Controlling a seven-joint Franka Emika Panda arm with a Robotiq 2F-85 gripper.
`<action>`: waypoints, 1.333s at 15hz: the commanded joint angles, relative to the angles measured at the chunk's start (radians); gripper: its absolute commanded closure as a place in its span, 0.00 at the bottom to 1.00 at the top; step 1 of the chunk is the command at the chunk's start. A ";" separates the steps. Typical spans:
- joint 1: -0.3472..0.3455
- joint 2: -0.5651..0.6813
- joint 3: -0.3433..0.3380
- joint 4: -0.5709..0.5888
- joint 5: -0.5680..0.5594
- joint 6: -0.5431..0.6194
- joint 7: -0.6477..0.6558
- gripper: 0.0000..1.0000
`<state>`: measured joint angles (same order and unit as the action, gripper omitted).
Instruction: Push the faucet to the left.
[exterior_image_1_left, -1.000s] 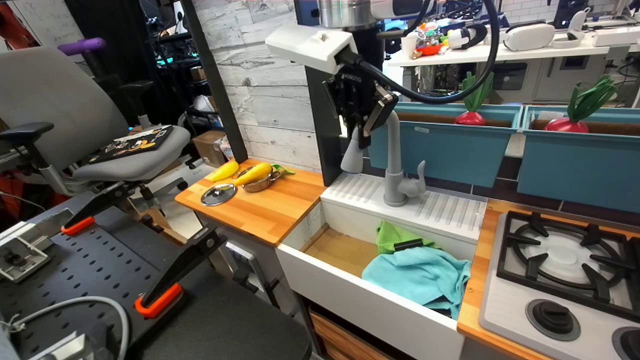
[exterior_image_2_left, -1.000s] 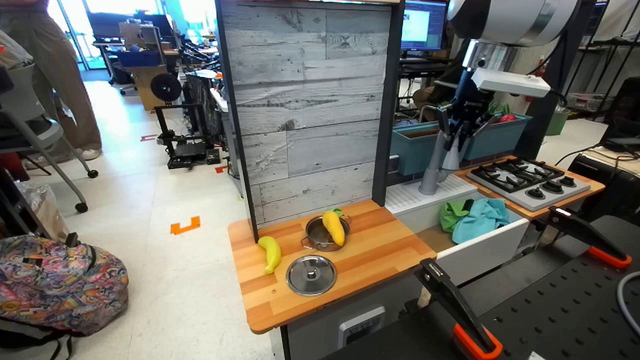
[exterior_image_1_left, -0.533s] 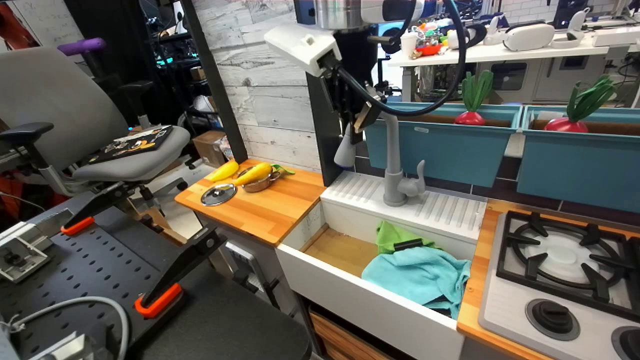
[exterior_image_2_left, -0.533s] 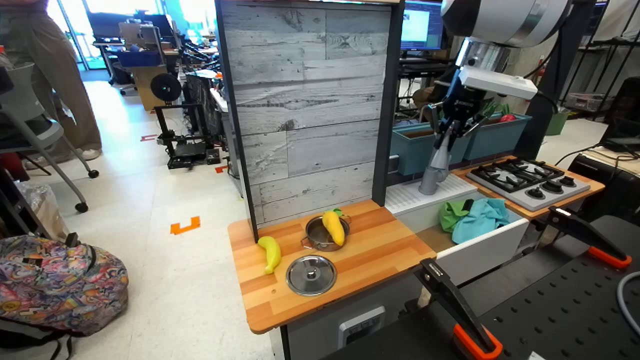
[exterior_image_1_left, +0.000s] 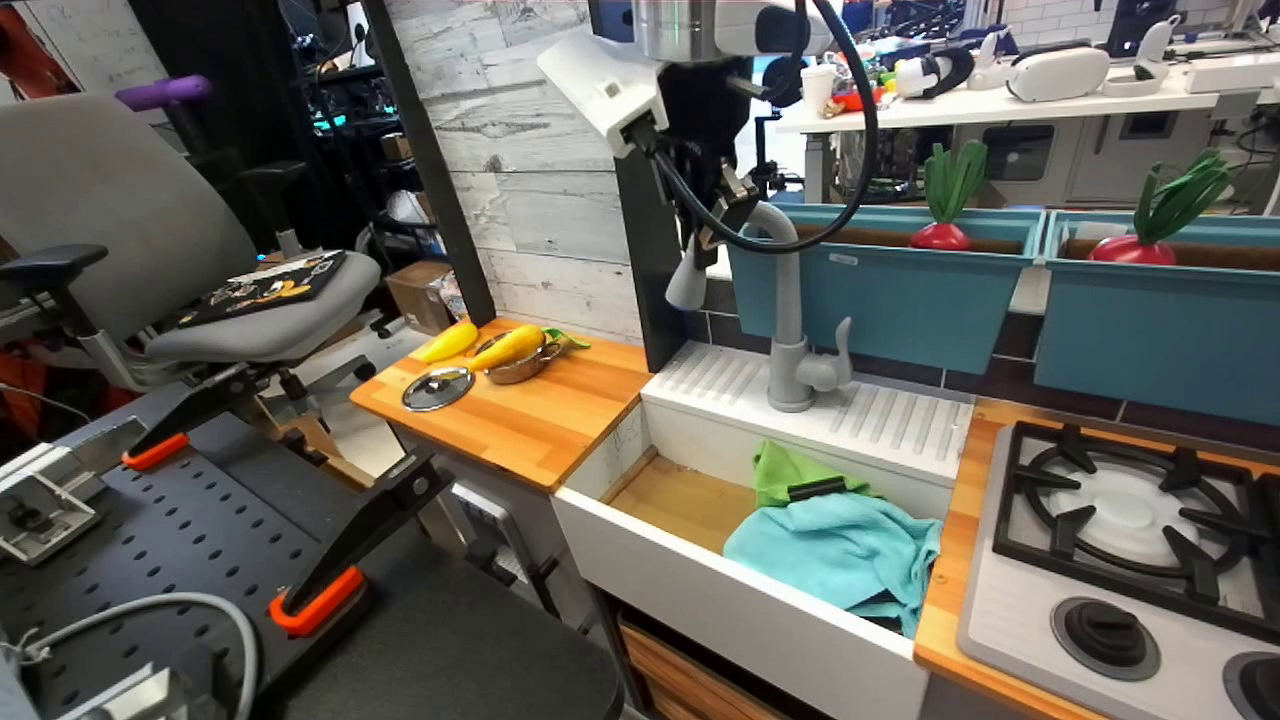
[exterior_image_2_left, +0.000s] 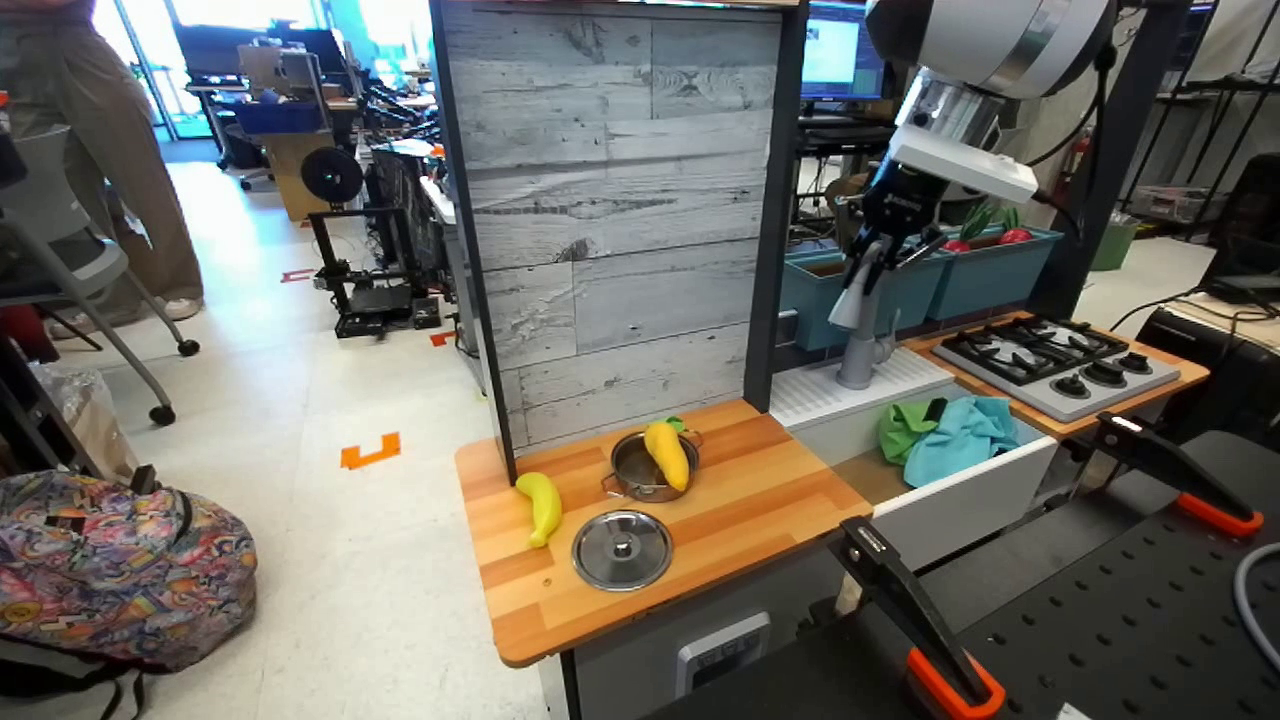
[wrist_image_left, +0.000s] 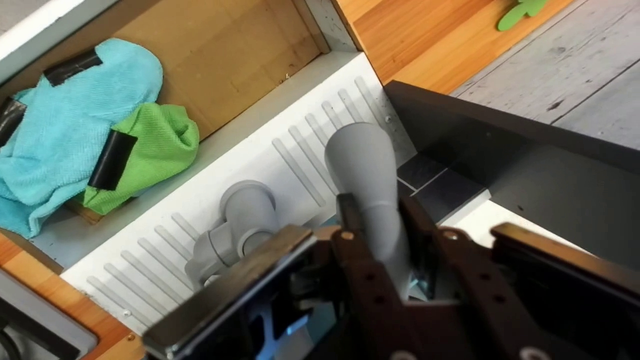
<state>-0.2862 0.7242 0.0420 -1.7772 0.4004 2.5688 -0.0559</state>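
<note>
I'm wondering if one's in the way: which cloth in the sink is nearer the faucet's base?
The green cloth: it lies between the faucet's base and the blue cloth, which is farther out.

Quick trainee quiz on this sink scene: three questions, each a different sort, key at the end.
1. Which part of the faucet is in the gripper?
2. True or false: the lid lies on the wooden counter, off the pot.
3. Fill in: in the sink, a light-blue cloth lies beside a ____ cloth.

Key:
1. The spout, just above its flared end.
2. True.
3. Green.
</note>
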 joint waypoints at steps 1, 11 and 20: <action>-0.018 0.012 0.060 0.071 0.064 0.027 -0.006 0.98; -0.012 0.006 0.064 0.076 0.062 0.017 -0.002 0.24; -0.045 -0.064 0.086 -0.006 0.066 -0.008 -0.061 0.00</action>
<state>-0.2980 0.7267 0.0926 -1.7490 0.4268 2.5712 -0.0632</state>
